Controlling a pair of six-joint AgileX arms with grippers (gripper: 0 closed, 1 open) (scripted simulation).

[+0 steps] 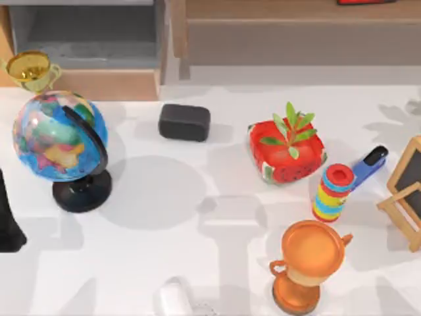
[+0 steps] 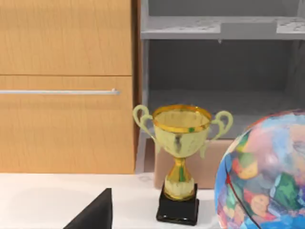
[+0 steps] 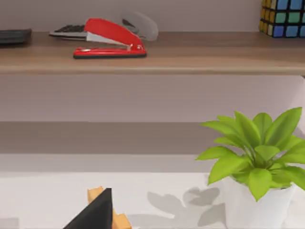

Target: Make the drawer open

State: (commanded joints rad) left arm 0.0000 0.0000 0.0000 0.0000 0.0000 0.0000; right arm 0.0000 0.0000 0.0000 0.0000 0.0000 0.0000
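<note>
drawer (image 1: 92, 49) still shut, grey open shelf beside it, so task not done yet; gold trophy (image 1: 29, 69) and globe (image 1: 59, 135) crowd the shelf's front; both hands: can't tell whether apart or together

drawer (image 1: 99, 83): light tan wood, silver bar handle
globe (image 1: 56, 135): blue, multicoloured patches, black stand
planter (image 1: 286, 153): red, watermelon-patterned
cup (image 1: 333, 192): rainbow-striped
stapler (image 3: 108, 39): red

Around the globe (image 1: 59, 137) we see a gold trophy (image 1: 29, 68) just behind it, a black box (image 1: 184, 122) to its right, and farther right a red planter (image 1: 287, 151), striped cylinder (image 1: 333, 193) and orange trophy (image 1: 308, 263).
</note>
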